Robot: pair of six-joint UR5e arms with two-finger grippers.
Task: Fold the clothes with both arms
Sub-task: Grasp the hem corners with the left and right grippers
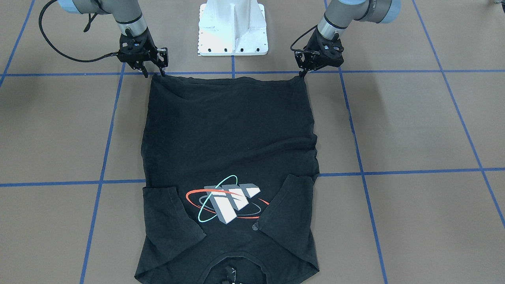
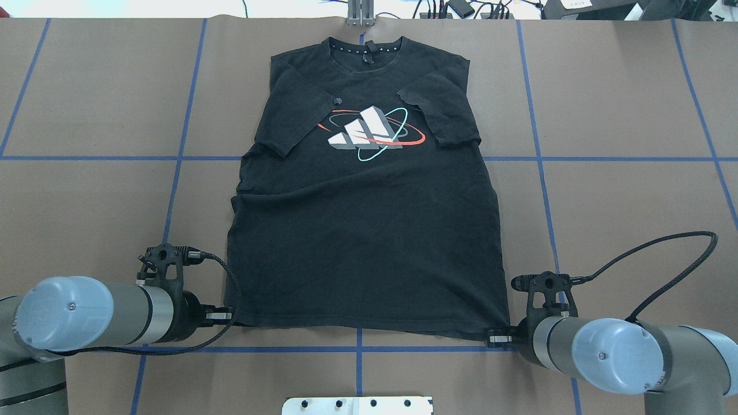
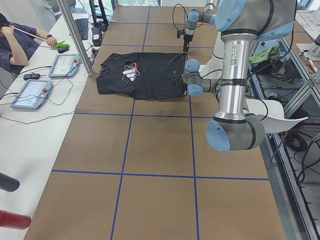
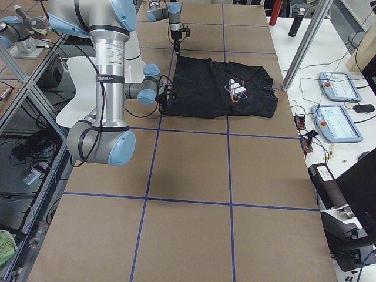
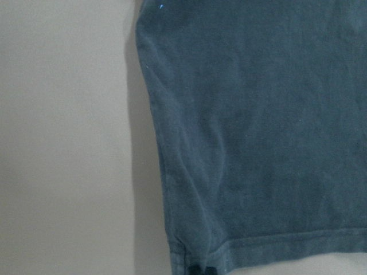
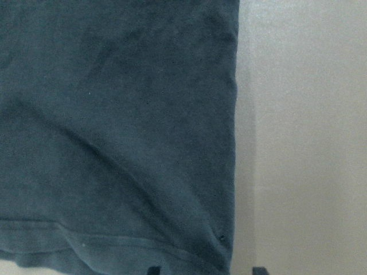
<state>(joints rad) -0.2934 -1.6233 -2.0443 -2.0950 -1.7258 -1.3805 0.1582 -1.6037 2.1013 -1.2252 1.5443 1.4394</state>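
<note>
The black T-shirt [image 1: 229, 138] lies flat on the brown table, print up, with both sleeves folded inward and the collar on the side away from the robot. It also shows in the overhead view [image 2: 369, 230]. My left gripper [image 1: 303, 73] is low at the hem corner on its side, with its fingers together on the cloth; the left wrist view shows a dark fingertip [image 5: 200, 270] on that corner. My right gripper [image 1: 154, 73] stands at the other hem corner with its fingers apart. In the right wrist view the corner [image 6: 226, 252] lies between them.
The white pedestal base [image 1: 232, 27] stands between the arms, just behind the hem. Blue tape lines [image 2: 357, 158] grid the table. A side table with tablets [image 3: 30, 92] and a seated person [image 3: 10, 35] lies beyond the collar end.
</note>
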